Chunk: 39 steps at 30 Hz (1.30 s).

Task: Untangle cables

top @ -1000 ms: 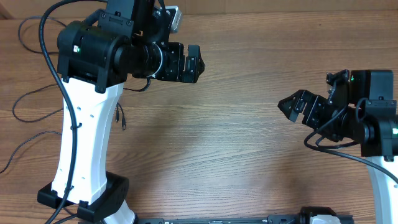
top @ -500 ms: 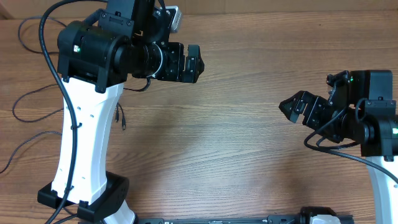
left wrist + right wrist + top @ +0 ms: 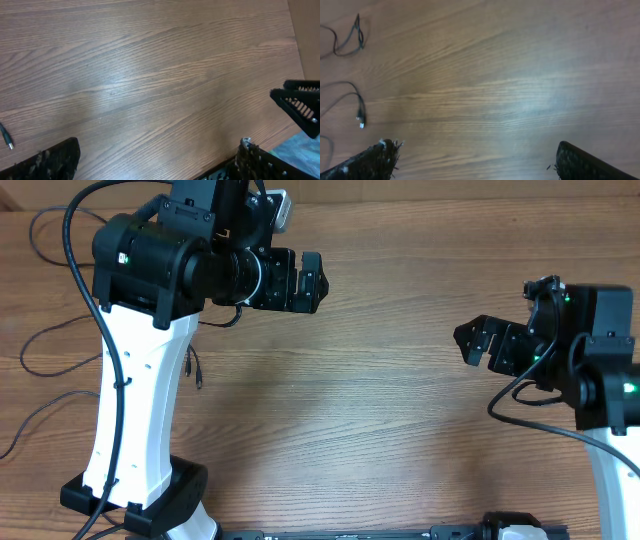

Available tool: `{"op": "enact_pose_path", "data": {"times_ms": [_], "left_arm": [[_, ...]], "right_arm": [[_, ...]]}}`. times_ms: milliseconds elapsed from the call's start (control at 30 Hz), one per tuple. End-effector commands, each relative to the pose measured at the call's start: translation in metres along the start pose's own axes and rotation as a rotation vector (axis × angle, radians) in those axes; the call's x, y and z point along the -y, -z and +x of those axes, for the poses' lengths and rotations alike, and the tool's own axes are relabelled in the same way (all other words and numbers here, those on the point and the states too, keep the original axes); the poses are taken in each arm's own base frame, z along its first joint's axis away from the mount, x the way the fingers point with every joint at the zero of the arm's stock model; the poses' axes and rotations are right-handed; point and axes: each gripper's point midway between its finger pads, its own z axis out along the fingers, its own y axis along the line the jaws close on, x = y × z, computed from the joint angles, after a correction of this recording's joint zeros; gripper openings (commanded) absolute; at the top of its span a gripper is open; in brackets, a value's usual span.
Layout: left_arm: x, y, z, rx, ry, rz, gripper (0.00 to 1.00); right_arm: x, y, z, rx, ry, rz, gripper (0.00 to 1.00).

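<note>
The cables lie spread apart as thin black cords on the left part of the wooden table. One short cord with a plug end (image 3: 196, 372) lies beside the left arm's white column. In the right wrist view I see a small loop (image 3: 360, 35), a cord ending in a plug (image 3: 361, 119) and a third strand at the left edge. One plug tip (image 3: 6, 138) shows in the left wrist view. My left gripper (image 3: 317, 280) (image 3: 157, 147) hangs open over bare wood. My right gripper (image 3: 466, 346) (image 3: 476, 147) is open too, far from the cords.
The thicker black wire (image 3: 72, 260) of the left arm curves past its white column (image 3: 135, 410). The right arm's base (image 3: 610, 470) stands at the front edge, right of the middle. A black rail (image 3: 350, 533) runs along the table's front edge.
My right gripper has drawn back a little to the right and turned slightly. The left arm and the cords have not moved.
</note>
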Motion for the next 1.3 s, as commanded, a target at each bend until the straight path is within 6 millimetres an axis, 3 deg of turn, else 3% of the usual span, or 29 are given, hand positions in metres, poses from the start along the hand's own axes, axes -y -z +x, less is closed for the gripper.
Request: {"op": "enact_pose_path", "data": {"times_ms": [0, 167, 367, 633, 800, 1000, 1267], "left_arm": [[0.001, 0.010, -0.001, 0.028, 0.005, -0.001, 1.00], [0.001, 0.010, -0.001, 0.028, 0.004, 0.000, 0.99], [0.002, 0.010, -0.001, 0.028, 0.004, 0.000, 0.99], [0.001, 0.010, -0.001, 0.028, 0.005, -0.001, 1.00], [0.001, 0.010, -0.001, 0.028, 0.005, -0.001, 1.00], [0.001, 0.010, -0.001, 0.028, 0.005, -0.001, 1.00], [0.001, 0.010, -0.001, 0.028, 0.005, -0.001, 1.00]], "right_arm": [[-0.003, 0.010, 0.004, 0.079, 0.124, -0.014, 1.00], [-0.008, 0.022, 0.011, 0.243, 0.192, -0.053, 1.00], [-0.023, 0.027, 0.038, 0.425, 0.384, -0.165, 1.00], [-0.008, 0.007, 0.079, 0.650, 0.460, -0.192, 1.00], [-0.001, -0.010, 0.092, 0.738, 0.484, -0.205, 1.00], [0.005, -0.016, 0.087, 0.840, 0.474, -0.203, 1.00], [0.027, -0.015, 0.071, 0.937, 0.338, -0.121, 1.00]]}}
